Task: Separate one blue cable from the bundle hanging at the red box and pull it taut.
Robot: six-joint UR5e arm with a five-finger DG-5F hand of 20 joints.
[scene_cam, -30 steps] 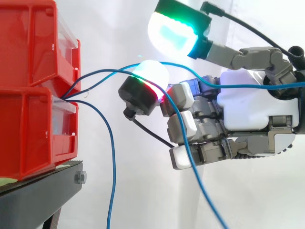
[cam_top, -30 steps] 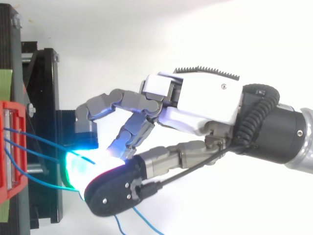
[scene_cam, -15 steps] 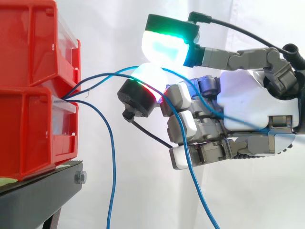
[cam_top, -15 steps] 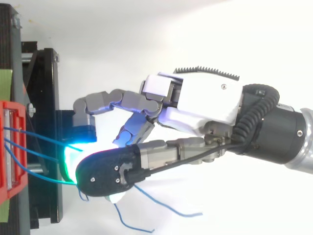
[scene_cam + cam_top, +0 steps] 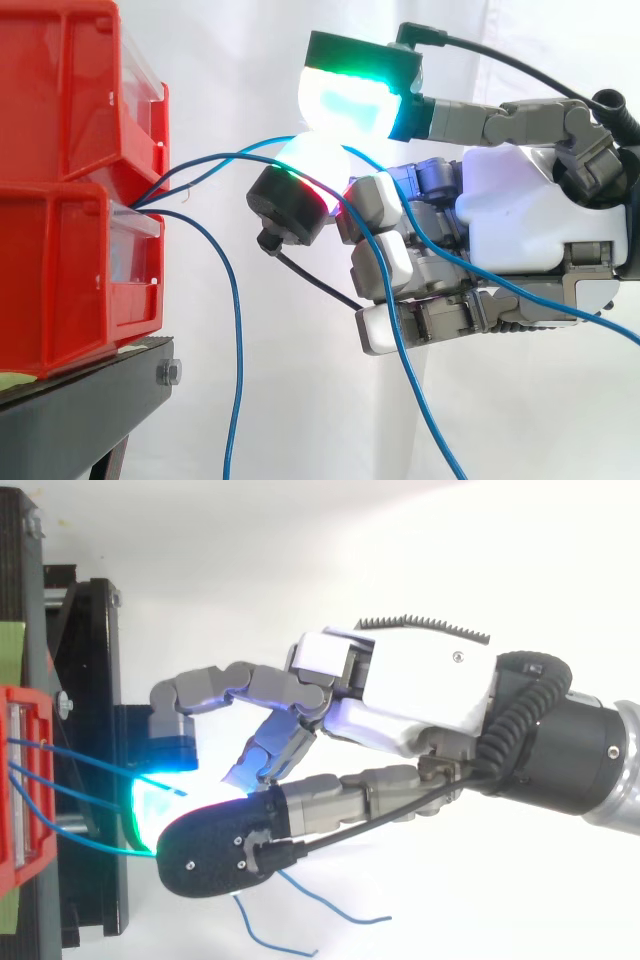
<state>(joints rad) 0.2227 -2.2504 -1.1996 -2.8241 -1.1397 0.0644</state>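
Two red bins stood stacked at the left of the side view, the upper bin (image 5: 70, 80) on the lower bin (image 5: 60, 280), and both on one black stand (image 5: 80, 410) with a single bolt (image 5: 168, 372) in its front edge. A white curtain (image 5: 250, 60) hung behind.

Three blue cables came out of the seam between the two bins. The first, the hanging cable (image 5: 237, 340), bowed outward just beside the lower bin and dropped straight down past the stand. The second, the dark cable (image 5: 418, 400), arched up from the seam, crossed the front of the curled fingers and ran down out of the bottom of the picture. The third, the pinched cable (image 5: 268, 143), was a lighter blue and rose in a gentle arc, not a straight line, to the hand (image 5: 530, 220).

The hand was closed in a pinch. Its green-glowing thumb pad (image 5: 355, 95) pressed down on a white-and-red fingertip (image 5: 312, 160), with the lighter cable caught between the two. The other fingers were curled inward under them, holding nothing that I could make out.

In the top view the hand (image 5: 420, 690) reached in from the right towards the bins, and two loose cable ends (image 5: 385, 918) lay below it.
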